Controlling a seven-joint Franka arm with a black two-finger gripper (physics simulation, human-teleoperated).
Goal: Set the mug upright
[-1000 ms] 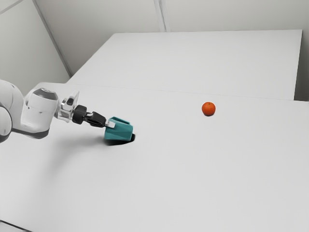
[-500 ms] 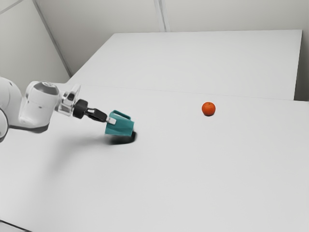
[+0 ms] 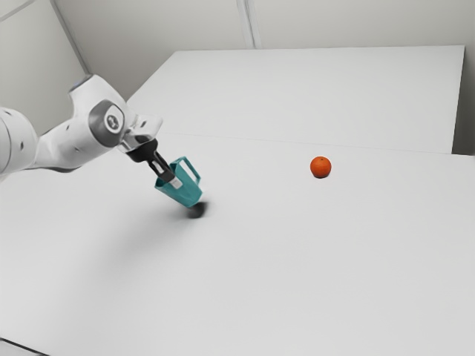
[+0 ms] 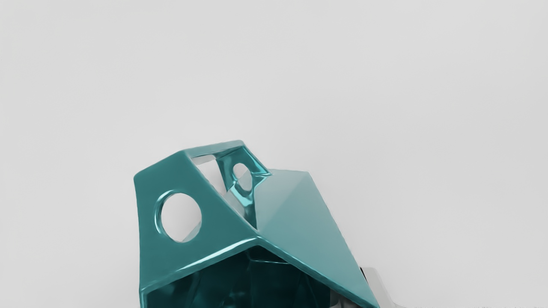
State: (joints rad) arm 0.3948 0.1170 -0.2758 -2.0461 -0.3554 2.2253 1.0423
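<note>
The teal mug (image 3: 180, 191) is tilted in the exterior view, mouth toward the upper left, base toward the lower right and handle on its upper right side. My gripper (image 3: 176, 182) reaches down to it from the upper left, shut on it near the mouth. A dark shadow lies just below the base; whether the base touches the table I cannot tell. In the wrist view the mug (image 4: 308, 214) shows its handle, with round holes, and part of its dark inside. There the gripper (image 4: 361, 297) holds the mug's wall, one fingertip outside; the other is mostly hidden.
An orange (image 3: 320, 167) rests on the white table (image 3: 319, 267), well toward the exterior view's right from the mug. Behind stands another white surface (image 3: 312, 93), and pale walls close off the back.
The hand has risen and swung to point more steeply down. The held mug has turned with it from nearly lying to a steeper tilt, its handle swinging toward the exterior view's right. The orange has stayed put.
</note>
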